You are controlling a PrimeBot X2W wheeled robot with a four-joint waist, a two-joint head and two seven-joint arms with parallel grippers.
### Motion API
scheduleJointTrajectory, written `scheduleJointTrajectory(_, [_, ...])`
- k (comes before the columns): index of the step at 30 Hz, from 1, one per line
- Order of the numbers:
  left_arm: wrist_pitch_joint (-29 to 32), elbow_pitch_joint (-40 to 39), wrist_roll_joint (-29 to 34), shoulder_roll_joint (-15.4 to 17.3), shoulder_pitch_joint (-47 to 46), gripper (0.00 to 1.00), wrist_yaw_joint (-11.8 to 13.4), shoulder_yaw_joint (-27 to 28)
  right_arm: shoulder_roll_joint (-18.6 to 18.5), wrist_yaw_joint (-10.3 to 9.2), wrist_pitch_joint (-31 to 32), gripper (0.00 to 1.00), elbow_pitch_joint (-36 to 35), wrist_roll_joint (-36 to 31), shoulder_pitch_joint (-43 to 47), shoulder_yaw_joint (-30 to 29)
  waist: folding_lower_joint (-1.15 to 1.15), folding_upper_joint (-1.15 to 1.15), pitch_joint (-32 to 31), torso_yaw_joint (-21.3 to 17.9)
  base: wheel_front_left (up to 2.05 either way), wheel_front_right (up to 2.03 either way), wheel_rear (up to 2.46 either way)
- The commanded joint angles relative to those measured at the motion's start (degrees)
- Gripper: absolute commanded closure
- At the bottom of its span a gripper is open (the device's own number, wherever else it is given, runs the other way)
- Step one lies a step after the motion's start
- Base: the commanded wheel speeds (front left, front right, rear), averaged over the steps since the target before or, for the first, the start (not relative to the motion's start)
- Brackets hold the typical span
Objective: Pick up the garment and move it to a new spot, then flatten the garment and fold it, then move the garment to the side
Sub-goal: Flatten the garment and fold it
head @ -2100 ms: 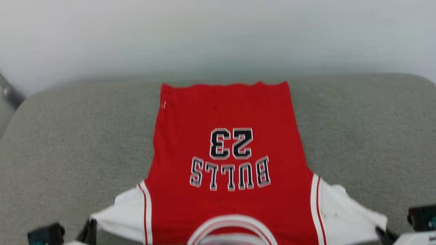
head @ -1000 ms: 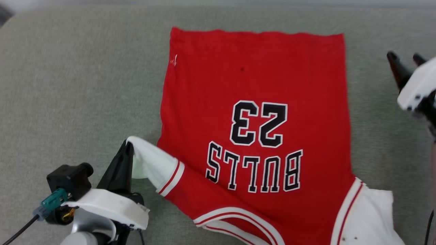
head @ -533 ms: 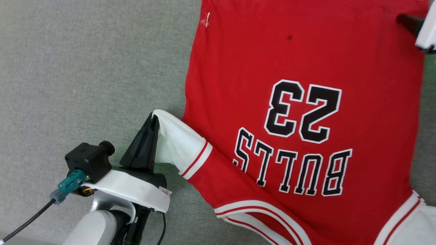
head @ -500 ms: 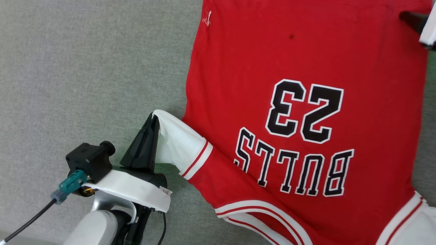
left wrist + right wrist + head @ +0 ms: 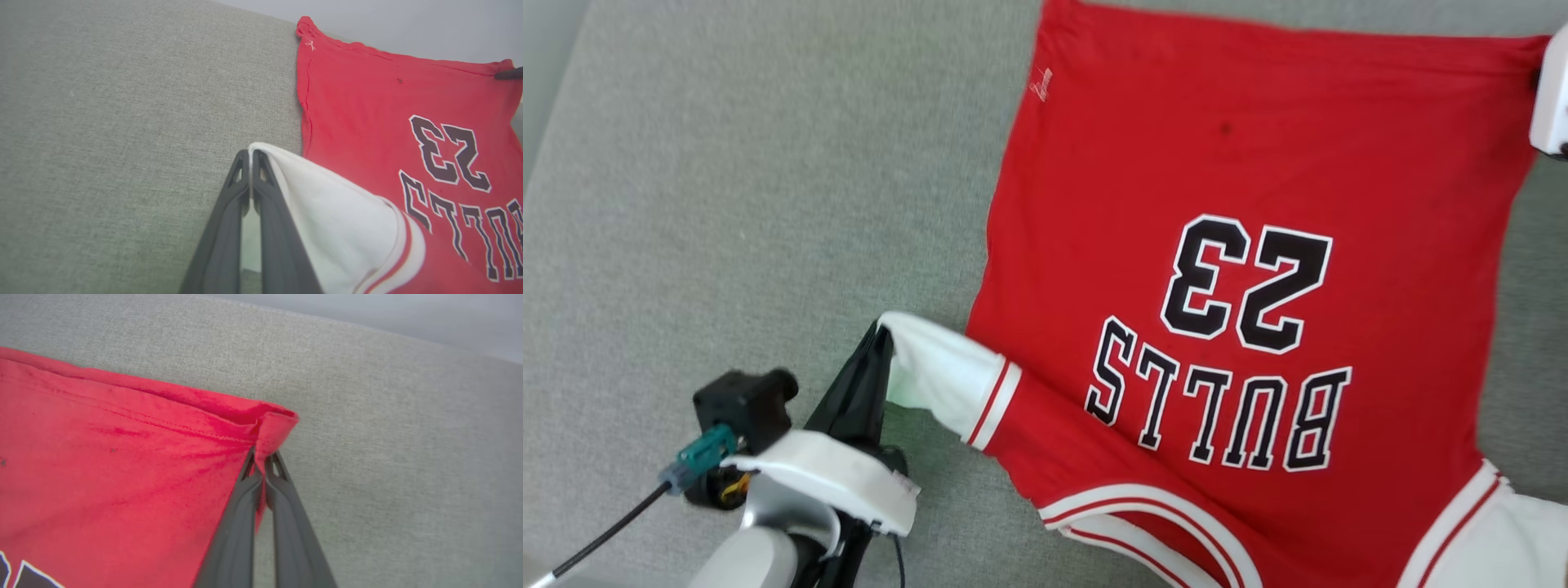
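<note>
1. Red jersey cloth, the garment (image 5: 1241, 204), lies print side up on the grey fabric surface (image 5: 727, 204), spread mostly flat; its hem is on the far side and its collar is near me, so the print (image 5: 1225, 343) reads upside down in the head view.
2. My left gripper (image 5: 250, 153) has its fingers pressed together on the edge of the white sleeve (image 5: 935, 371); the sleeve looks raised a little and stretched outward, I judge in order to draw the shoulder side smooth.
3. My right gripper (image 5: 261, 455) pinches the far hem corner (image 5: 278, 420) on the opposite side, with red cloth between the nearly closed fingers; the corner bunches slightly above the tips.
4. Two holds at opposite corners give me tension along the diagonal; I think this is the flattening step, and the folding is not yet begun.
5. At the near right the other white sleeve (image 5: 1519, 539) lies loose; it probably needs spreading too.
</note>
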Motion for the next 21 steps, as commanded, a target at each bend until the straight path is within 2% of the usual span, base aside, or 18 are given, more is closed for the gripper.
scheduleJointTrajectory(1, [0.27,0.61,-0.48,0.74,1.92,1.0,0.67,0.54,-2.09,-0.04,0.26,1.0,-2.85,1.07,3.11,2.14,-0.01,0.0,-5.02,-2.01,0.0,0.0,0.0])
scheduleJointTrajectory(2, [0.27,0.61,-0.48,0.74,1.92,1.0,0.67,0.54,-2.09,-0.04,0.26,1.0,-2.85,1.07,3.11,2.14,-0.01,0.0,-5.02,-2.01,0.0,0.0,0.0])
scheduleJointTrajectory(6, [1.18,0.73,-0.78,1.91,5.54,1.0,2.76,1.14,-6.94,-0.05,2.22,1.0,-10.79,4.59,11.15,4.83,-0.01,0.0,-10.48,-4.45,0.0,0.0,0.0])
scheduleJointTrajectory(9, [1.87,0.57,-1.63,2.79,9.04,1.0,4.26,1.9,-9.95,-0.05,4.72,1.0,-16.54,6.71,20.91,4.51,-0.01,0.0,-15.02,-6.56,0.0,0.0,0.0])
scheduleJointTrajectory(13, [3.11,-0.42,-2.79,4.03,13.76,1.0,6.23,2.65,-11.4,-0.05,8.93,1.0,-23.53,8.73,36.11,1.75,-0.01,0.0,-19.96,-9.35,0.0,0.0,0.0])
scheduleJointTrajectory(18, [4.94,-1.41,-3.55,5.73,17.78,1.0,8.2,3.23,-7.44,-0.04,12.69,1.0,-31.51,10.2,55.57,-3.58,-0.01,0.0,-23.6,-12.03,0.0,0.0,0.0])
scheduleJointTrajectory(21, [5.89,-1.55,-4.2,6.18,19.6,1.0,9.0,3.5,-3.45,-0.05,14.34,1.0,-35.12,11.05,65.34,-6.02,-0.01,0.0,-24.82,-13.14,0.0,0.0,0.0])
